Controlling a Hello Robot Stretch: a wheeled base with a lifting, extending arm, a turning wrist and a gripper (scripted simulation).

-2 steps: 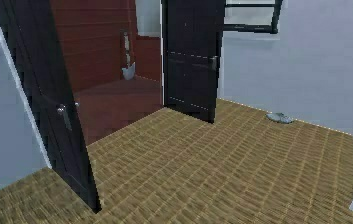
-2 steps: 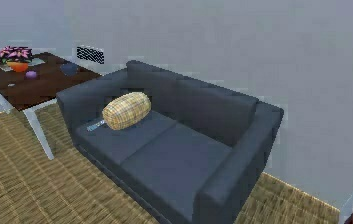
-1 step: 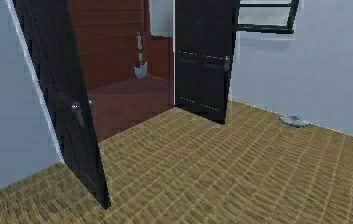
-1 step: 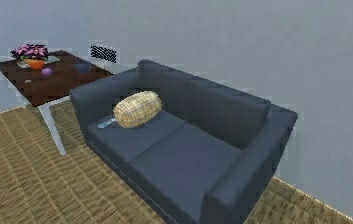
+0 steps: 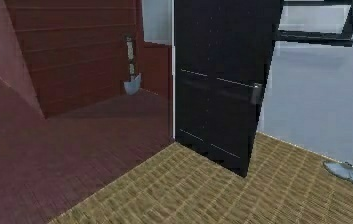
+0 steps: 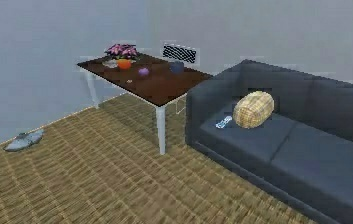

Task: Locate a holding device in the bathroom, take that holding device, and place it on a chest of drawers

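Through the doorway in the forward view lies a room with dark red walls [image 5: 74,40] and a dark red floor. A small pale upright thing [image 5: 132,78] stands against its far wall, on the floor; it is too small to name. A black door [image 5: 219,80] stands swung open at the doorway's right side.
Woven tan floor in both views. A grey shoe [image 5: 346,170] lies by the pale blue wall, and the same shoe [image 6: 22,141] shows again in the arm side view. A dark-topped table [image 6: 144,85] with white legs bears small items. A dark blue sofa [image 6: 284,140] carries a yellow cushion [image 6: 253,109].
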